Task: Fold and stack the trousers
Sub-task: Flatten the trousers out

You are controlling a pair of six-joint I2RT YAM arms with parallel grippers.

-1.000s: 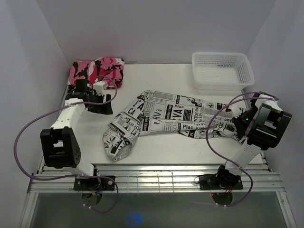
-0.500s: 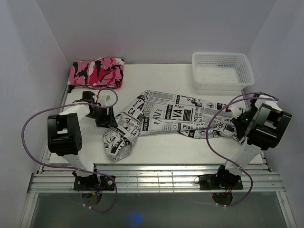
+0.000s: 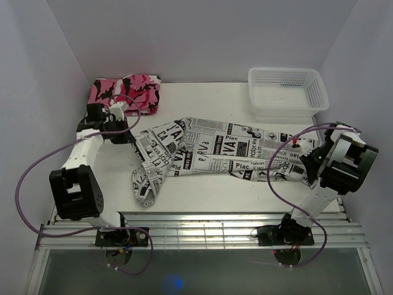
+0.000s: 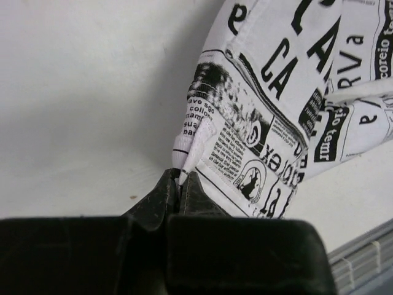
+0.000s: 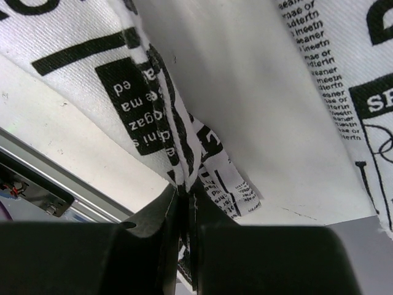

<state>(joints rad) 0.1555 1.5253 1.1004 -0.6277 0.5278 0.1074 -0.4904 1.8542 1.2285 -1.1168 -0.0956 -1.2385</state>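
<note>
Across the middle of the white table (image 3: 202,101), seen from above, the long white cloth trousers printed with black newspaper text (image 3: 215,150) lie spread from nine to three o'clock. A pink camouflage garment (image 3: 126,92) sits at eleven o'clock and a white plastic mesh basket (image 3: 287,91) at one. In the left wrist view, the left end effector (image 4: 180,178) is pinched closed on a trouser hem. In the right wrist view, the right end effector (image 5: 183,192) is clamped on a fold of the same cloth.

left end effector (image 4: 180,179) now tight on trousers (image 4: 265,138)
</note>
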